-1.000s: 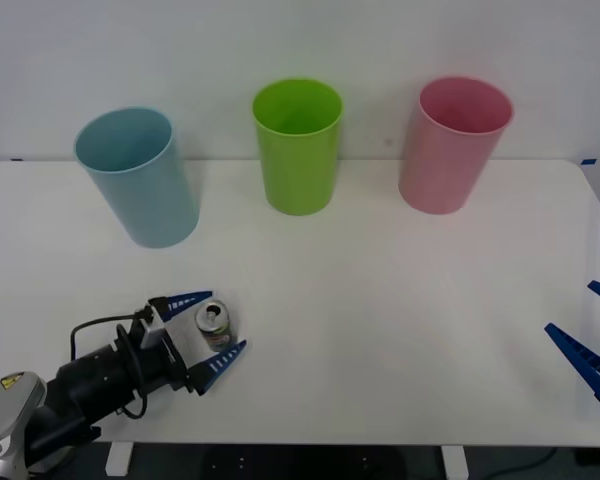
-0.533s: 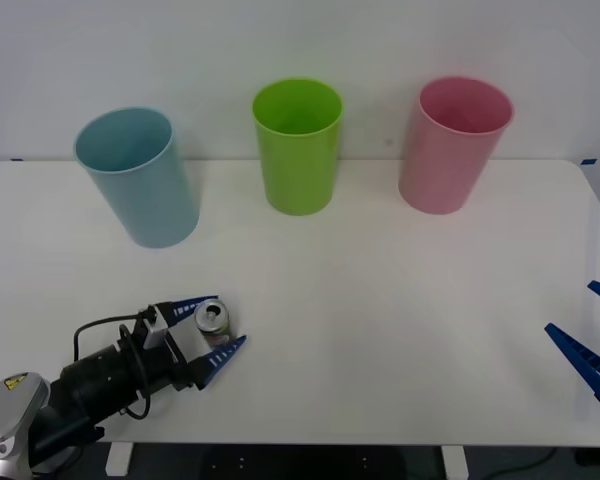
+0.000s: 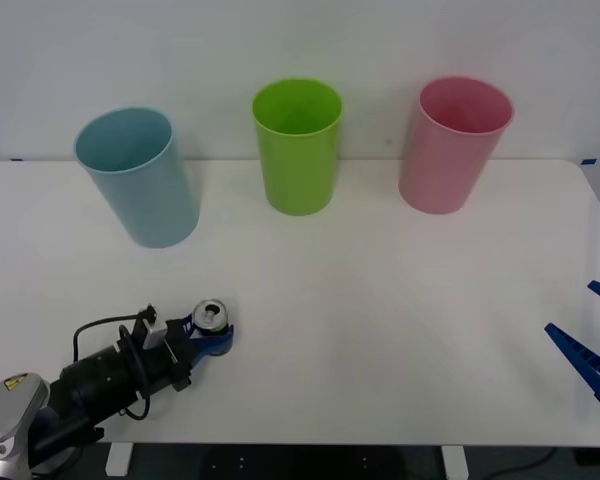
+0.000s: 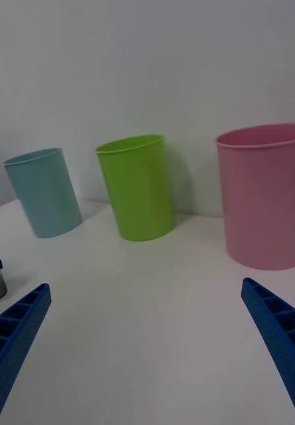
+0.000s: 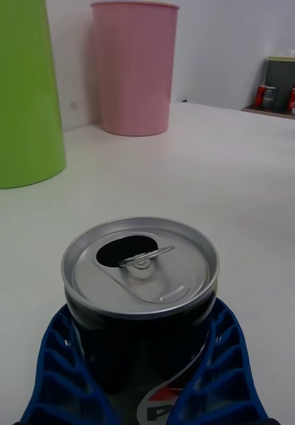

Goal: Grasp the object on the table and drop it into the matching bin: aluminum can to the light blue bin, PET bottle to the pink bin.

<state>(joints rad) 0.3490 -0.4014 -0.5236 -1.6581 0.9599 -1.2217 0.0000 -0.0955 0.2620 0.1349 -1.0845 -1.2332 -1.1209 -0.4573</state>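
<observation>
Fingers (image 5: 54, 372) of the left gripper (image 3: 208, 336) have closed since half a second ago: then the two blue prongs stood apart on either side of the can (image 3: 211, 319), and now they press against its dark sides, wrapped round the lower body with the silver lid and pull-tab showing above them. The can stands upright on the table (image 3: 400, 330), at the near left part of it, exactly where it stood a second ago, so the squeeze has not knocked it over or pushed it along. By the look of things the grasp is made and the lift has not begun; the can's base seems to rest on the tabletop.

The right gripper (image 4: 147, 332) waits at the near right edge of the table, its two blue fingers spread wide with nothing between them.

Farther back, three bins stand in a row by the wall. The light blue bin (image 3: 138, 177) is the leftmost and the nearest to the can, well apart from it, behind and to the left. The green bin (image 3: 298, 146) sits in the middle and the pink bin (image 3: 453, 144) on the right. A can belongs in the light blue one, so what remains is to raise it, carry it forward over that open rim and let go.
</observation>
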